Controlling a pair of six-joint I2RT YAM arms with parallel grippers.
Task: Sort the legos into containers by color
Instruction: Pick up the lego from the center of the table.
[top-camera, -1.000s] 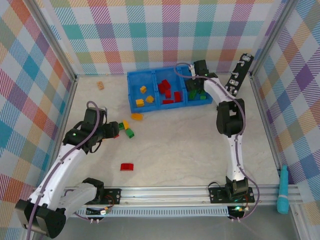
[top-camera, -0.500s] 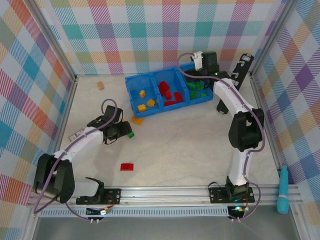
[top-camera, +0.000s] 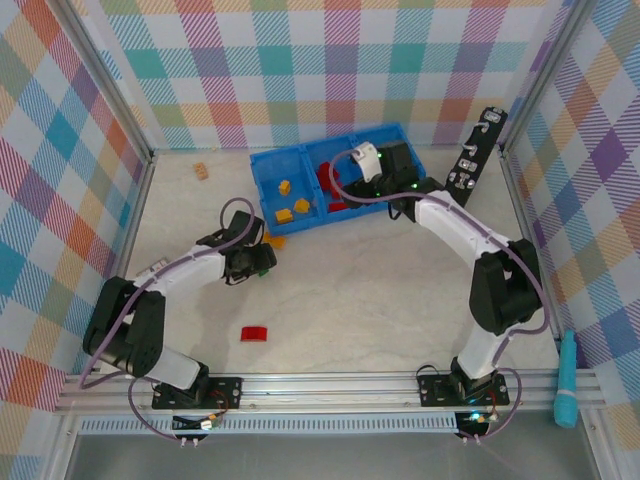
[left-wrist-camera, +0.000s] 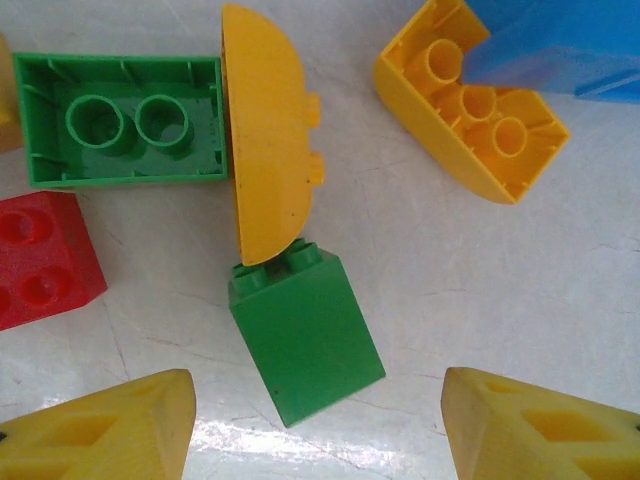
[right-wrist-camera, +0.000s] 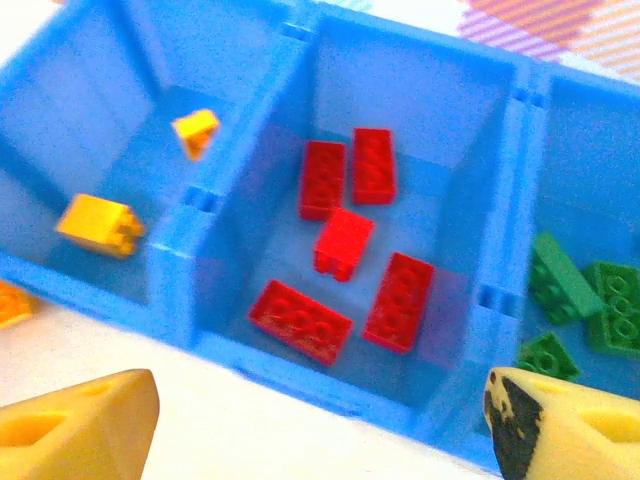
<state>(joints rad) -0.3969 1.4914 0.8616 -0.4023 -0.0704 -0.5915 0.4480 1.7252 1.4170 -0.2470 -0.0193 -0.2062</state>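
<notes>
While the blue bin holds yellow bricks left, red bricks middle and green bricks right, two loose green bricks lie on the table just outside it, under the left gripper, jaws apart, empty; right gripper spread wide, empty, over the bin's near wall.

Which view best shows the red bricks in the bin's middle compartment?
Right wrist: five red bricks lie unobstructed in the middle compartment of the blue bin. The top external view has them small and partly covered by the right gripper. The left wrist view catches a blue bin corner.
</notes>
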